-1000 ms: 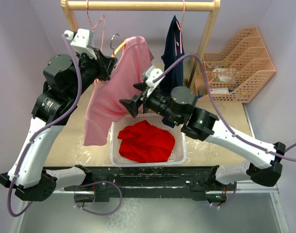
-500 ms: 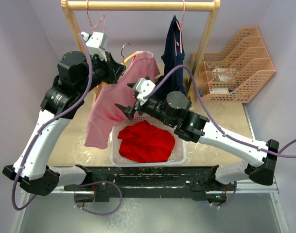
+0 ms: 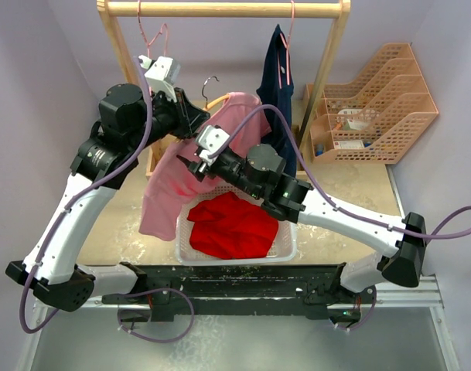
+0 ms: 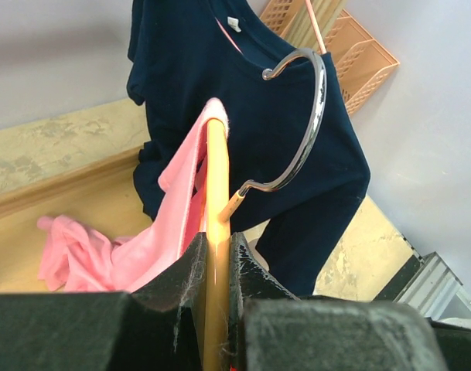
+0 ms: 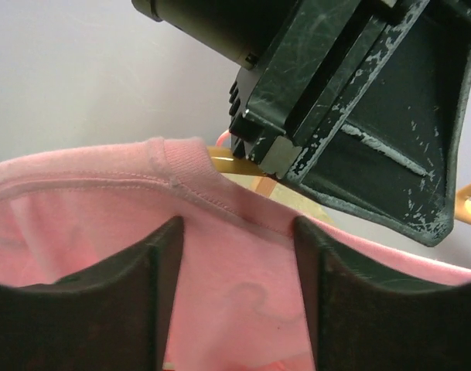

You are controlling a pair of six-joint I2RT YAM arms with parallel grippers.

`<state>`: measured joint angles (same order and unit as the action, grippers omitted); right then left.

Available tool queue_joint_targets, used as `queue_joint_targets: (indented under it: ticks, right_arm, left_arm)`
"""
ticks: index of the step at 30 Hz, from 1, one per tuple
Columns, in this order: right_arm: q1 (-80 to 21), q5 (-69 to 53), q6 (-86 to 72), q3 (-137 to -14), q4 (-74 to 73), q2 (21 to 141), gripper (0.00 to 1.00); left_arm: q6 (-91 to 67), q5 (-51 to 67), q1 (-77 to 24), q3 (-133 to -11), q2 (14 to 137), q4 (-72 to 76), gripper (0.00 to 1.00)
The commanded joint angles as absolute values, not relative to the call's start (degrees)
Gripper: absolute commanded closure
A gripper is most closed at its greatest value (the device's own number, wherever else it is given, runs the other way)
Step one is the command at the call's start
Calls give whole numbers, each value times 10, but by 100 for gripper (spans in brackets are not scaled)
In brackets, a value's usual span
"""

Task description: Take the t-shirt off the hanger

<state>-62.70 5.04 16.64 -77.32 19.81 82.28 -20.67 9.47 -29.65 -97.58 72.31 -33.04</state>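
Observation:
A pink t-shirt (image 3: 167, 189) hangs on a wooden hanger (image 4: 216, 170) with a metal hook (image 3: 211, 80). The hanger is off the rail and held in the air. My left gripper (image 3: 193, 118) is shut on the hanger's bar, seen in the left wrist view (image 4: 216, 259). My right gripper (image 3: 198, 165) is open just below it. In the right wrist view (image 5: 237, 232) its fingers (image 5: 162, 267) stand either side of the shirt's collar fabric (image 5: 235, 286), with the left gripper (image 5: 351, 93) close above.
A white basket (image 3: 288, 246) with a red garment (image 3: 233, 224) sits below the shirt. A navy t-shirt (image 3: 275, 77) hangs on the wooden rack (image 3: 220, 9), close right of the hanger. Orange trays (image 3: 374, 108) stand at the back right.
My left arm has carried the hanger and pink shirt to the right. My right gripper has moved left to the shirt's collar, just under the left gripper.

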Motion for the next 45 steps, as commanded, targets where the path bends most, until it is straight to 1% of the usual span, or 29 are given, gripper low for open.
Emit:
queue_joint_targets:
  ticks: [1, 4, 6, 7, 9, 10, 17, 25, 26, 28, 30, 32, 34, 37, 39, 45]
  right_arm:
    - [-630, 63, 164, -810, 248, 816, 44]
    - [-630, 63, 157, -803, 250, 806, 56]
    - [-630, 60, 151, -798, 240, 800, 62]
    - [-631, 58, 147, -797, 238, 798, 67]
    - [-629, 71, 132, -795, 247, 796, 97]
    - [-630, 81, 132, -794, 249, 795, 100]
    - [-624, 128, 135, -790, 249, 789, 100]
    - [-618, 355, 57, -799, 211, 753, 99]
    - [-618, 381, 46, -807, 198, 752, 96]
    - [-617, 419, 23, -834, 162, 757, 84]
    - [-615, 438, 4, -860, 133, 764, 70]
    - [-614, 439, -13, -881, 110, 770, 60]
    - [-611, 434, -28, -902, 85, 780, 58]
    - [-603, 427, -59, -933, 42, 804, 60]
    - [-597, 414, -80, -944, 21, 814, 60]
    - [-577, 358, -137, -969, -26, 836, 48]
  left_arm:
    - [-221, 107, -295, -978, 702, -259, 100]
    - [-216, 95, -295, -973, 698, -257, 100]
    - [-215, 94, -295, -972, 697, -255, 100]
    - [-216, 97, -295, -970, 694, -253, 100]
    - [-220, 104, -295, -966, 692, -247, 100]
    - [-222, 108, -295, -964, 691, -245, 100]
    - [-223, 111, -296, -962, 685, -246, 100]
    - [-192, 80, -295, -928, 665, -211, 100]
    - [-190, 77, -295, -925, 664, -207, 100]
    - [-188, 80, -296, -920, 663, -197, 100]
    - [-189, 85, -296, -917, 664, -187, 100]
    - [-188, 89, -296, -913, 661, -180, 100]
    - [-190, 89, -296, -911, 658, -177, 100]
    - [-190, 84, -296, -905, 650, -173, 100]
    - [-190, 84, -296, -901, 645, -168, 100]
    - [-187, 82, -296, -889, 635, -164, 100]
